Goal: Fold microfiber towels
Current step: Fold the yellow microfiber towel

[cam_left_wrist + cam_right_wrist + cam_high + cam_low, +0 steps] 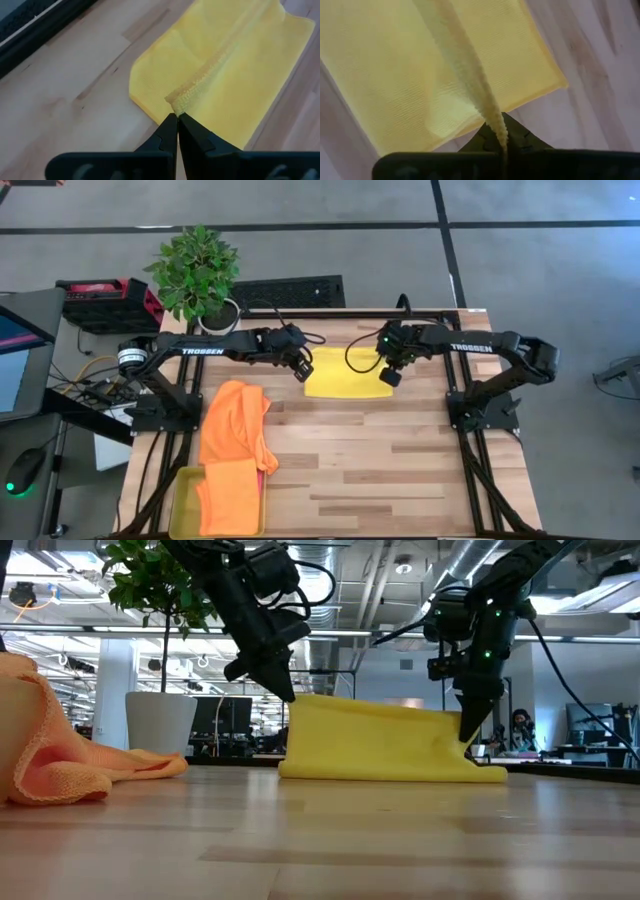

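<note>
A yellow towel (345,384) lies at the far middle of the table, its upper layer raised by both grippers while its lower part (380,770) rests on the wood. My left gripper (303,370) is shut on its left end, my right gripper (389,375) on its right end. Orange towels (234,435) lie heaped at the near left, partly in a translucent yellow-green tray (185,500). A pink cloth (264,472) peeks from under them. My left gripper pinches the yellow towel's raised edge (181,101) at its left end between its two fingers, coming from above and slanting down. The edge is lifted; the cloth hangs below, and its lower part lies on the table. My right gripper pinches the towel's raised edge (495,122) at its right end between its fingers, pointing down from above. The edge (380,705) runs fairly straight between the two grippers, and the cloth below lies on the table.
A potted plant (200,275) stands on the table's far left corner. The near middle and right of the wooden table (400,470) is bare wood. A dark cable (355,358) loops by the right gripper.
</note>
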